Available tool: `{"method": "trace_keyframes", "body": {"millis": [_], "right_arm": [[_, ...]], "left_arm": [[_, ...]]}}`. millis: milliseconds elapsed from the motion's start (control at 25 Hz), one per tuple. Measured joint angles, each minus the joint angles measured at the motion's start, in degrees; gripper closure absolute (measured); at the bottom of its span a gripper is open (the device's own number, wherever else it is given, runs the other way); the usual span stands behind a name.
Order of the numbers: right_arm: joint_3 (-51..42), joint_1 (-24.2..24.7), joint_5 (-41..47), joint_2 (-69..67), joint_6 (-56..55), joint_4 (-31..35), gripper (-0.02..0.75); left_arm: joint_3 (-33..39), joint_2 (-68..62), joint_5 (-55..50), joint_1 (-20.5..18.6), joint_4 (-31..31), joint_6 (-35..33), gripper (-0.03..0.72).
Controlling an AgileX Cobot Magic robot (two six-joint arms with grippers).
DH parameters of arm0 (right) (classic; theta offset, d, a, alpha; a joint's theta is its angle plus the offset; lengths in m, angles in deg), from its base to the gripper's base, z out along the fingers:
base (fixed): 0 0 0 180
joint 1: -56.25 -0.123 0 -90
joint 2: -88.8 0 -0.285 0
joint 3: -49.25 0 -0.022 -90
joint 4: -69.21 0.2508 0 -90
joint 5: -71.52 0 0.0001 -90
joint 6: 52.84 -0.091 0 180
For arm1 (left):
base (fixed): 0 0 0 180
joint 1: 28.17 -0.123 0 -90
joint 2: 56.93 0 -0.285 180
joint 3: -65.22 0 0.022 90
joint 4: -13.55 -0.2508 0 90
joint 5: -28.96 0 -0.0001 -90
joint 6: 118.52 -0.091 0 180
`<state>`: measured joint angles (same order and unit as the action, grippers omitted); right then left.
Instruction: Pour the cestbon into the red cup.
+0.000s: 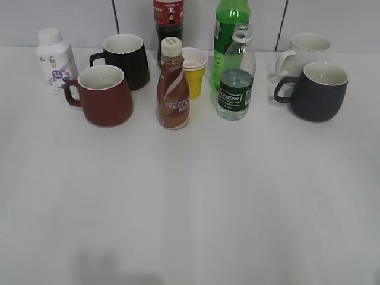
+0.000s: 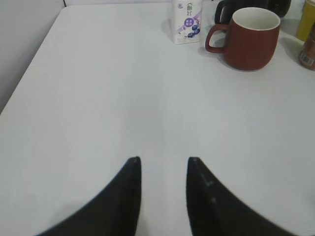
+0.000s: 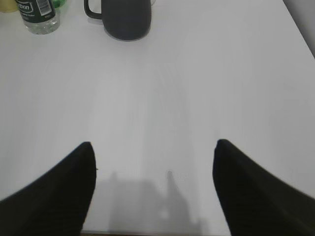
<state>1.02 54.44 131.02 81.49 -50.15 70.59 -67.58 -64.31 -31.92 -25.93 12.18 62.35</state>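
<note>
Cestbon (image 1: 236, 80) untouched, left gripper (image 2: 163, 164) slightly parted, right gripper (image 3: 152, 150) spread wide, both empty

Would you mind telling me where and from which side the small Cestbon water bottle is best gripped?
Probably around the labelled body of the Cestbon bottle, approached from the front-right. It stands upright and uncapped; the Nescafe bottle crowds its left and the green soda bottle stands behind, while the right side is free.

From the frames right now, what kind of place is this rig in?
Probably a lab test bench, not a kitchen: a bare white tabletop against a plain panelled wall, with drinks staged in a row, such as the squat dark red ceramic mug and small clear plastic water bottle.
</note>
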Motion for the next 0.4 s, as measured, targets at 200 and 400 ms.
{"method": "trace_keyframes", "body": {"millis": [200, 400], "right_arm": [[0.0, 0.0, 0.0, 0.0, 0.0, 0.0, 0.181], [0.0, 0.0, 0.0, 0.0, 0.0, 0.0, 0.181]], "left_arm": [[0.0, 0.0, 0.0, 0.0, 0.0, 0.0, 0.447], [0.0, 0.0, 0.0, 0.0, 0.0, 0.0, 0.447]]}}
